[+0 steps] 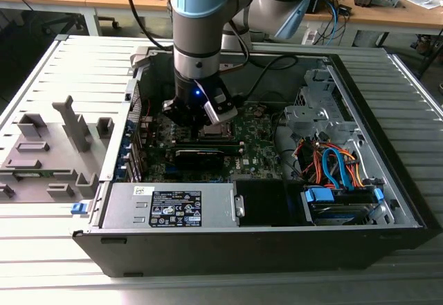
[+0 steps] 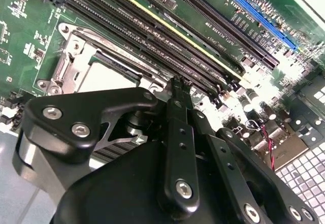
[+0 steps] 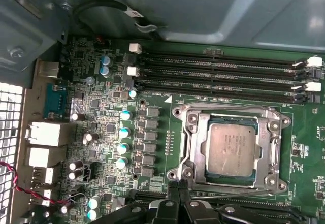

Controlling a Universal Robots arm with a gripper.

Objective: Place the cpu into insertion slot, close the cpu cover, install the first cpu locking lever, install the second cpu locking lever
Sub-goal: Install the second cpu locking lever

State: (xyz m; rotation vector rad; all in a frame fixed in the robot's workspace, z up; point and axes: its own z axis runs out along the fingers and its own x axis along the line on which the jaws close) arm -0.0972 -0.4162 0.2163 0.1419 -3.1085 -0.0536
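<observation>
The open black metal computer case (image 1: pixel 387 180) lies on the ribbed grey desk (image 1: pixel 55 263) and holds the green motherboard (image 3: pixel 101 132). On that board, the square insertion slot (image 3: pixel 189 148) with its silvery rim holds the flat, matte-grey cpu (image 3: pixel 232 149), framed by the dull silver cpu cover (image 3: pixel 271 150). Just beside the slot's edge, the black gripper (image 3: pixel 179 193) hangs with its slim fingertips pressed together, holding nothing.

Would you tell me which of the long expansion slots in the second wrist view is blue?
The blue slot is the outermost one, farthest from the cpu; the other long slots are black.
</observation>
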